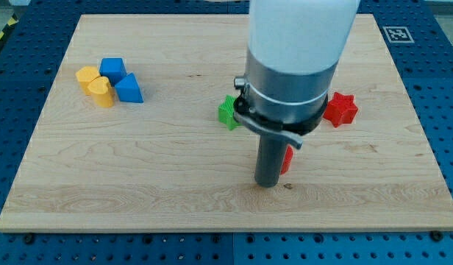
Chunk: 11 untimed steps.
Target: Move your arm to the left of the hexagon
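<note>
A yellow hexagon-like block (85, 75) lies at the view's upper left, touching a yellow heart-shaped block (101, 93). A blue cube (112, 68) and a blue triangular block (129, 89) sit right beside them. My tip (268, 184) rests on the board right of centre, far to the right of that cluster. A small red block (287, 159) sits just at the rod's right side, partly hidden by it. A green block (227, 112) peeks out at the arm's left. A red star (340, 109) lies to the arm's right.
The wooden board (138, 184) lies on a blue perforated table. The arm's wide grey and white body (293, 66) hides the board's centre top. A printed marker (395, 33) sits beyond the board's top right corner.
</note>
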### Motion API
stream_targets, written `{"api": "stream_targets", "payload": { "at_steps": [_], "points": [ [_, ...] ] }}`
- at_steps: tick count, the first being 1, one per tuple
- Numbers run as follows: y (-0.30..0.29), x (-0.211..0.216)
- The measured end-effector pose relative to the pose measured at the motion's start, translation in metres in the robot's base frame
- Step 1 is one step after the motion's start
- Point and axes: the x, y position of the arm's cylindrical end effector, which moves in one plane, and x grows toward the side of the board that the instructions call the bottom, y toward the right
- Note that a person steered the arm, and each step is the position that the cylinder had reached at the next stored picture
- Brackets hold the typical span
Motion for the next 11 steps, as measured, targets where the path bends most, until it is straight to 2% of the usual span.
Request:
{"api": "stream_targets", "payload": {
  "at_steps": [4, 5, 7, 8, 9, 10, 11],
  "points": [
    [0.047, -0.051],
    [0.003, -0.041],
    [-0.188, -0.041],
    [-0.298, -0.05],
    [-0.356, -0.083],
    [-0.358, -0.086],
    [-0.357, -0.121]
  ]
}}
